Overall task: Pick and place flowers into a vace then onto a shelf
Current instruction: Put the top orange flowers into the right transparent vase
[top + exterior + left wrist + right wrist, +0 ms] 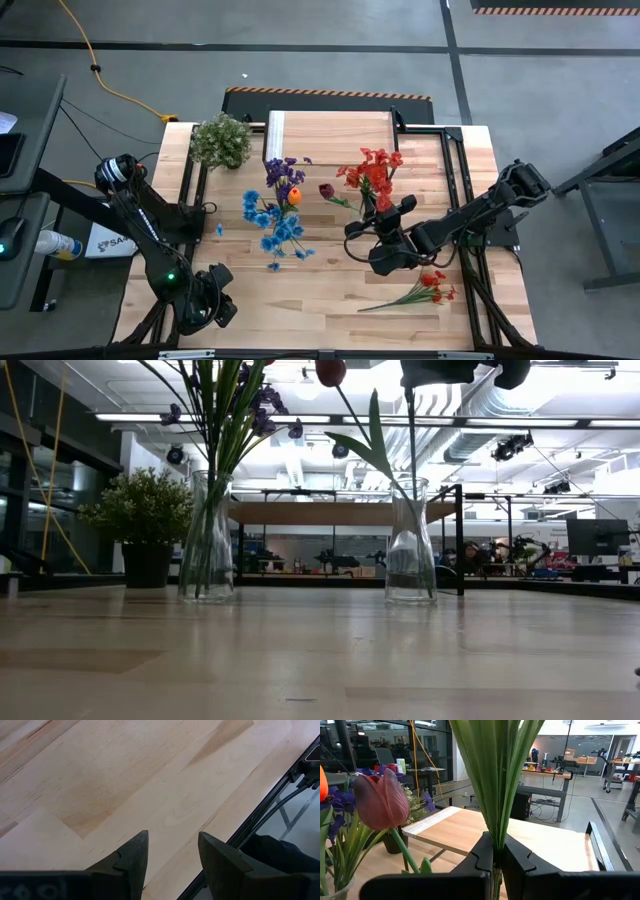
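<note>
My right gripper (pixel 378 215) is shut on a bunch of red flowers (pixel 370 175), directly above the right glass vase (pixel 411 550). A dark maroon tulip (pixel 380 802) stands in that same vase. The left vase (pixel 208 545) holds blue, purple and orange flowers (pixel 278 215). One more red flower (pixel 420 292) lies flat on the table near the front right. The shelf (pixel 330 135) stands at the table's far edge. My left gripper (pixel 222 300) waits open over bare table at the front left, nothing between its fingers. My right gripper pinches the bunch's green stems and leaves (pixel 496 847) between its two fingers, below the blooms. The fingers come in level from the table's front and lie across the stems. The bunch stands upright, and its stem (pixel 410 440) reaches down into the right vase's mouth.
A bushy pale-green potted plant (pixel 222 140) stands at the far left beside the shelf. Black frame rails (pixel 455 170) run along the table's sides. Open tabletop (pixel 310 290) lies in front of the two vases.
</note>
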